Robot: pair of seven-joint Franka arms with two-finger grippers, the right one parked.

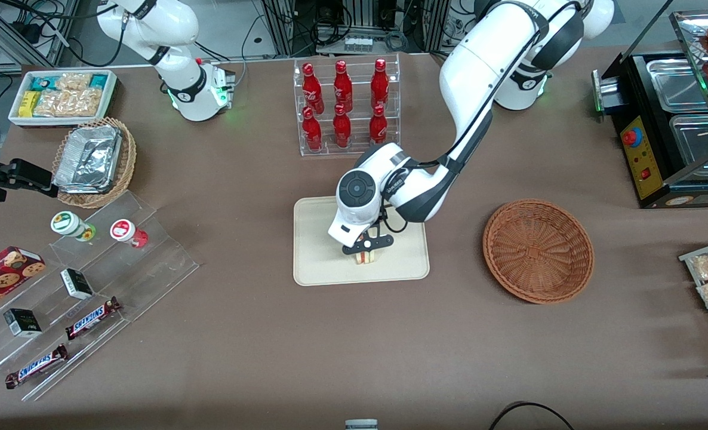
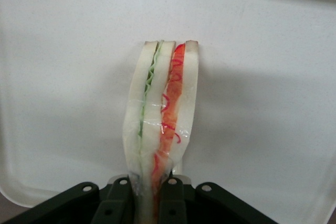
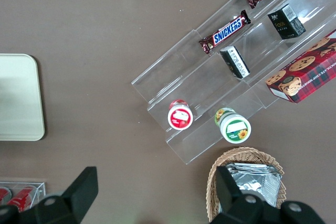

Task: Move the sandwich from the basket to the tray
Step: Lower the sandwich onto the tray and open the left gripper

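Hanging over the tray point(image 1: 318, 239), the jaws point(image 1: 365, 251) are clamped on the sandwich point(image 2: 163, 114), which stands on edge above the tray, long axis pointing away from the jaws, well apart from the basket point(image 1: 538, 249).

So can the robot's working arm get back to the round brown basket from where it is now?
Probably yes. The gripper is over the tray, shut on the sandwich. The basket sits beside the tray toward the working arm's end, with only bare table between them.
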